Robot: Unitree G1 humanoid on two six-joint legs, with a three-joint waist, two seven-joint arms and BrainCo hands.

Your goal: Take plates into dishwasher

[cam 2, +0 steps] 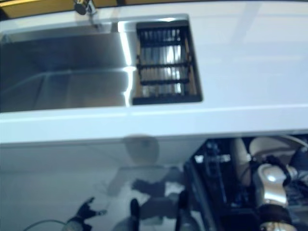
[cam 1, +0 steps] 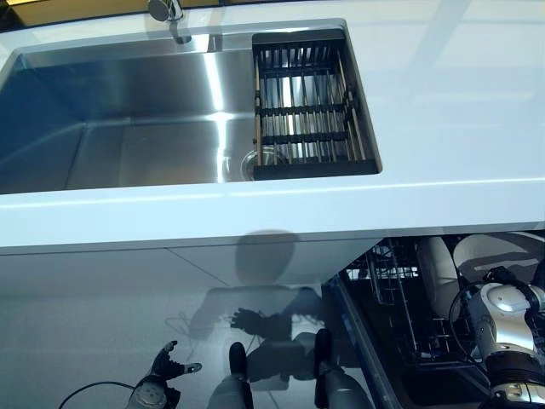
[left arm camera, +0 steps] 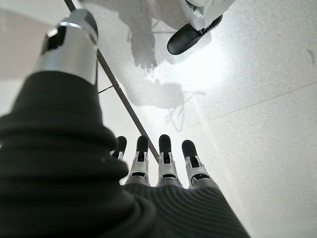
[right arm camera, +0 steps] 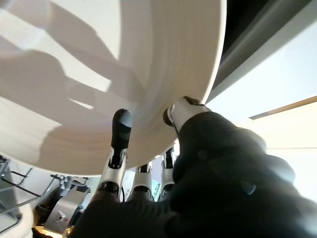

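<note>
My right hand [right arm camera: 143, 186] is shut on a large white plate [right arm camera: 99, 74], with the fingers [right arm camera: 121, 126] under it and the thumb [right arm camera: 183, 106] on its rim. In the left eye view my right arm reaches down to the open dishwasher's wire rack [cam 1: 400, 311] at the lower right. There one white plate [cam 1: 437, 273] stands on edge beside a second [cam 1: 498, 249]. My left hand [cam 1: 166, 365] hangs low at the lower left. Its fingers [left arm camera: 166, 158] are straight over the floor and hold nothing.
A white counter [cam 1: 443, 102] runs across the view above the dishwasher. It holds a steel sink [cam 1: 128, 128] with a black drying rack [cam 1: 306, 111] at its right end and a faucet [cam 1: 166, 13] behind. A white cabinet front [cam 1: 102, 298] stands left of the dishwasher.
</note>
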